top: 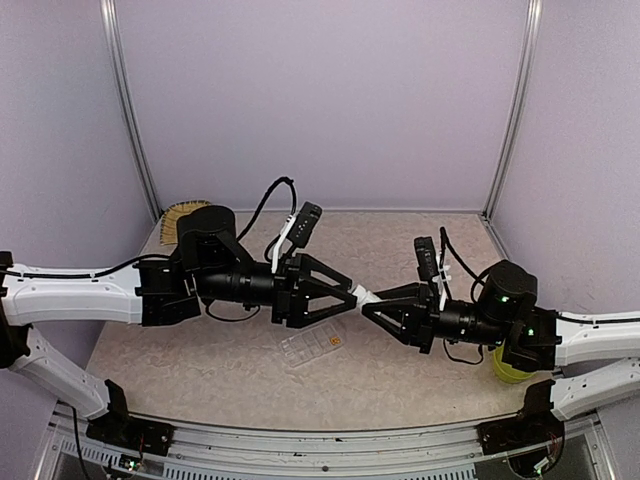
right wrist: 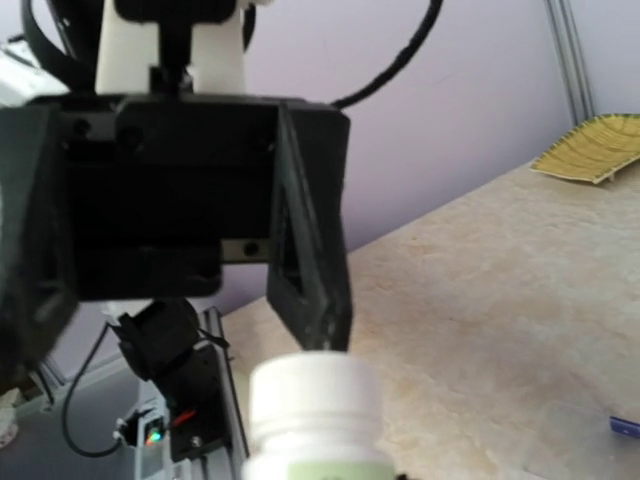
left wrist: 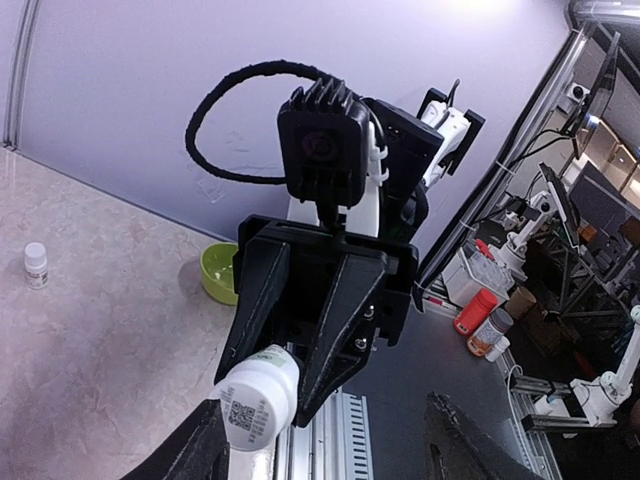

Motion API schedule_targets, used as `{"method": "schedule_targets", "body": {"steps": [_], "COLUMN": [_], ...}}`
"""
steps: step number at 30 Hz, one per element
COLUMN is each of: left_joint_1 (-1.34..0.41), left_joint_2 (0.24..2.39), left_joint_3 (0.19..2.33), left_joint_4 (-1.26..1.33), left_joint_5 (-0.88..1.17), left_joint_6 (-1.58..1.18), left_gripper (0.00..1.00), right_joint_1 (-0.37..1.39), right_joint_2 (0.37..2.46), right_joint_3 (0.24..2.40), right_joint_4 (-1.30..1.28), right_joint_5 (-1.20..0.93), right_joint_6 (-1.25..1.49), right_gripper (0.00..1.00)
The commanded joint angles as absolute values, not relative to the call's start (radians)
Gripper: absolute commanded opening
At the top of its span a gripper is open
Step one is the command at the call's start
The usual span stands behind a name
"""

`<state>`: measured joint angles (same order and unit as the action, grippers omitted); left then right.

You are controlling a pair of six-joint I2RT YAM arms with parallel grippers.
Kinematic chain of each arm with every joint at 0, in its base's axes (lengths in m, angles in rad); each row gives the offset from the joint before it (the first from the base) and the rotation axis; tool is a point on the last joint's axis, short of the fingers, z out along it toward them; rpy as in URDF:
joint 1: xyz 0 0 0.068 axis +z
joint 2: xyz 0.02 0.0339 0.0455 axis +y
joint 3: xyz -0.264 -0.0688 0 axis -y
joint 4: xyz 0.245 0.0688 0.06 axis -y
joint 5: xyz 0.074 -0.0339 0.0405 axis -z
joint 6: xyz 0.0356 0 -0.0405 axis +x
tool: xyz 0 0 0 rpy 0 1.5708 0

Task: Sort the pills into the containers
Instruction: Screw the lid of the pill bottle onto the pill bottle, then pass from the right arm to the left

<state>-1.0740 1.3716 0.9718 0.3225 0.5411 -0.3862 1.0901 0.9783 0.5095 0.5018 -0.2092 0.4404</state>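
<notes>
Yellow woven mat (top: 183, 212): lies at the far-left corner of the bench, partly behind the left arm.
Left gripper (top: 350, 297): reaches in from the left over the middle of the bench. Its jaws are spread wide and hold nothing. In the right wrist view one fingertip sits just above the bottle's cap.
Organizer box (top: 312, 345): a clear, flat, oblong box divided into small cells. It lies flat on the bench, midway between the left and right edges and nearer the near edge, below where the two grippers meet.
Organizer axis: it sits askew to the bench edges. The long side runs roughly left to right, with the right end turned a little toward the far edge.
Orange spot (top: 335, 342): sits in a cell near the box's right end. It is too small to tell if it is a pill.
White bottle (left wrist: 258, 395): round, with a label and printed code. It is held off the bench, cap toward the left gripper.
Right gripper (top: 372, 308): clamped on the white bottle.
Yellow-green bowl (left wrist: 218, 272): near the near-right corner, beside the right arm.
Second small white bottle (left wrist: 36, 265): upright on the bench, well apart from the bowl.
</notes>
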Motion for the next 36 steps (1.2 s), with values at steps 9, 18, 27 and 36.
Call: {"method": "schedule_targets", "body": {"steps": [9,18,27,36], "left_joint_1": [-1.012,-1.021,-1.04,-1.046], "left_joint_2": [1.43,1.468,1.482,1.477], "left_joint_3": [1.053,1.072,1.098,1.097], "left_joint_4": [0.21,0.202,0.187,0.194], "left_joint_5": [0.482,0.539,0.567,0.561], "left_joint_6": [-0.497,-0.506,-0.488,-0.465], "left_gripper": [0.68,0.63,0.42,0.21], "right_joint_1": [1.088,1.09,1.09,1.089], "right_joint_2": [1.002,1.019,1.027,1.013], "right_joint_3": [0.56,0.572,0.573,0.555], "right_joint_4": [0.429,0.413,0.406,0.433], "right_joint_5": [-0.17,-0.142,-0.119,-0.111], "right_joint_6": [0.302,0.27,0.257,0.28], "right_gripper": [0.0,0.0,0.0,0.0]}}
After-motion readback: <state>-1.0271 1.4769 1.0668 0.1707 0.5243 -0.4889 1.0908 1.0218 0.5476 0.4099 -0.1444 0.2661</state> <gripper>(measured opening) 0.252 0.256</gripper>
